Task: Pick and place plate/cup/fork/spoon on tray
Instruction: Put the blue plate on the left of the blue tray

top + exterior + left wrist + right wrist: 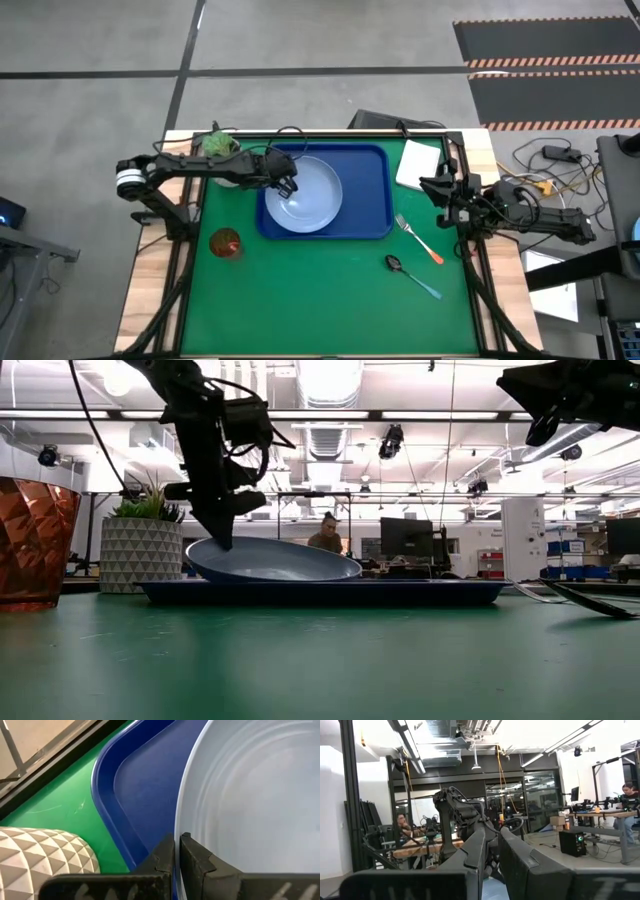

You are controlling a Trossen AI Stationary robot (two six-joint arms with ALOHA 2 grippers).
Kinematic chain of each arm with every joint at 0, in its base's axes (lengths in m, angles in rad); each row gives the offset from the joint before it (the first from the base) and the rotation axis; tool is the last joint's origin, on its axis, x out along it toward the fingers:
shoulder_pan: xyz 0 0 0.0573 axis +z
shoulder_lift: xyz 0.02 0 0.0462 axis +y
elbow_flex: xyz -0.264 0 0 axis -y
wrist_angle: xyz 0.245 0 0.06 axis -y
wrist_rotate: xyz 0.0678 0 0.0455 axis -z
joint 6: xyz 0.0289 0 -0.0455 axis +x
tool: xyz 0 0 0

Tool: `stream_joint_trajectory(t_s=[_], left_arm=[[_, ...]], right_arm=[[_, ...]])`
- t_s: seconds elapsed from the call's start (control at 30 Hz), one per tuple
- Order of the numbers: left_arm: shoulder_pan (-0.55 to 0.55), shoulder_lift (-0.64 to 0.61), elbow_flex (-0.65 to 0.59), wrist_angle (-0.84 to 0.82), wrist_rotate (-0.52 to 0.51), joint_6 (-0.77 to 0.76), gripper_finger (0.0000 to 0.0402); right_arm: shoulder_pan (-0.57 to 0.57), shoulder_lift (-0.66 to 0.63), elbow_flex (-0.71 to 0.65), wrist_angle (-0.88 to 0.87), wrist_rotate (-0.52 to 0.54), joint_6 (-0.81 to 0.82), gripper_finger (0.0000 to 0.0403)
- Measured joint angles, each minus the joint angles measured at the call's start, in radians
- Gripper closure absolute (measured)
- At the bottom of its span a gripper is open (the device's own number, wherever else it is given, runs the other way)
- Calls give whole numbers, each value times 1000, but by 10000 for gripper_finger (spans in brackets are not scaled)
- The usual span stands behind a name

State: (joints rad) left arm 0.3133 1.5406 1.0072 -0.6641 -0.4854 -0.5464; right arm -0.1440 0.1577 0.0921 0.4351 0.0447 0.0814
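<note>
The pale blue plate [305,195] lies on the left part of the dark blue tray [372,215]. My left gripper [287,186] is shut on the plate's left rim. The red-orange cup [225,243] stands on the green mat, near and to the left of the tray. The orange-handled fork [420,238] and the blue-handled spoon [412,275] lie on the mat to the tray's near right. My right gripper [440,188] hangs raised above the table's right edge, shut and empty; its fingers [515,857] point level toward the left. My left gripper pinches the plate's rim [176,827] on its left side, one finger [197,862] over the plate's inside and the other [161,860] outside. The fingers come from above, pointing down [222,535]. The plate [275,560] sits tilted, its held edge raised and its right side on the tray.
A white pot with a green plant [222,150] stands just behind my left arm at the tray's far left corner. A white rectangular block [420,163] lies right of the tray. The tray's right half is bare. A person sits in the room beyond the table [325,535].
</note>
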Motion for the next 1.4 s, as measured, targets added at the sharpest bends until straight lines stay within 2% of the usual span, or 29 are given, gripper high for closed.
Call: stream_joint_trajectory(t_s=[0.27, 0.6, 0.77, 0.83, 0.97, 1.07, 1.17, 1.4], left_arm=[[2, 0, 0, 3, -1, 1, 400], [2, 0, -1, 2, -27, 2, 356], [0, 0, 6, 1, -22, 2, 353], [-8, -1, 30, 7, 10, -23, 352], [-60, -4, 48, 134, 69, -47, 352], [-117, 0, 44, 261, 78, -27, 352], [-169, 20, 37, 317, 80, -21, 352], [-266, 163, 31, 406, 82, -74, 352]], right_arm=[[0, 0, 0, 0, 0, -4, 360], [0, 0, 0, 0, 0, -4, 360], [0, 0, 0, 0, 0, -5, 360], [0, 0, 0, -1, 0, -7, 360], [0, 0, 0, -2, 0, -15, 360], [0, 0, 0, -2, 0, -16, 360], [0, 0, 0, -2, 0, -16, 360], [0, 0, 0, -4, 1, -14, 360]])
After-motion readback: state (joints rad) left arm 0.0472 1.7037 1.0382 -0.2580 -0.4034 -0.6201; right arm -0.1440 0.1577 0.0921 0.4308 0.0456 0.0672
